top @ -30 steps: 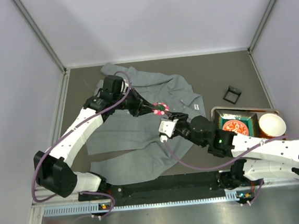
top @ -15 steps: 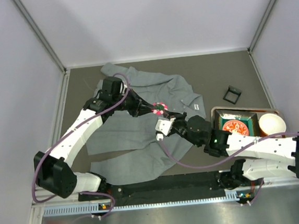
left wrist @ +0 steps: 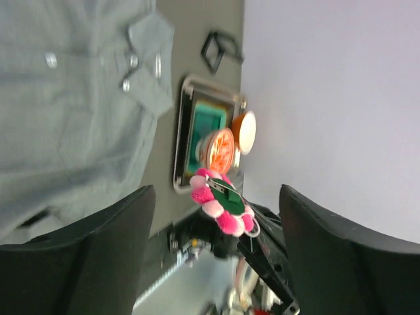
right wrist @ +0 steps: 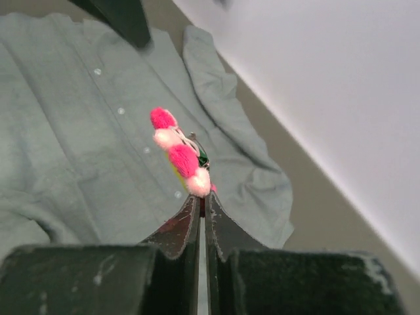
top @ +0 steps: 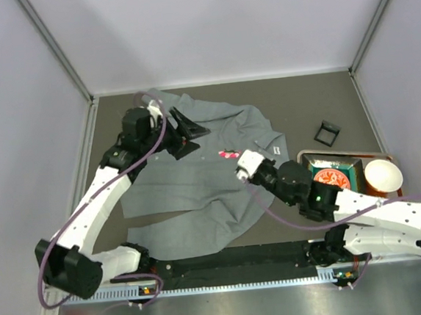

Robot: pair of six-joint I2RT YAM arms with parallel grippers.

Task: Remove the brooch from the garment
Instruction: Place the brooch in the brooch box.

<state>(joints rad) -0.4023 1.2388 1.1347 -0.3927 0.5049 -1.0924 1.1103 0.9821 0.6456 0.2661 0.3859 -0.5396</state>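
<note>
The pink flower brooch (top: 229, 154) hangs well above the grey garment (top: 183, 182), pinched at one edge by my right gripper (top: 236, 159). The right wrist view shows the gripper (right wrist: 203, 200) shut on the lowest petals of the brooch (right wrist: 180, 156), with the shirt (right wrist: 79, 131) lying flat below. My left gripper (top: 188, 134) is open over the shirt's upper chest, up and to the left of the brooch, holding nothing. Between its spread fingers (left wrist: 98, 256) the left wrist view shows the green back of the brooch (left wrist: 223, 200), off the fabric (left wrist: 65, 118).
A metal tray (top: 303, 157) at the right holds a green box and a round orange lid. A white bowl (top: 383, 175) sits beside it. A small black square frame (top: 328, 132) lies behind the tray. Walls close in the back and sides.
My left gripper has let go of the brooch, opened and drawn back up-left. The right gripper has shut on the brooch and holds it slightly to the right of where it was.
</note>
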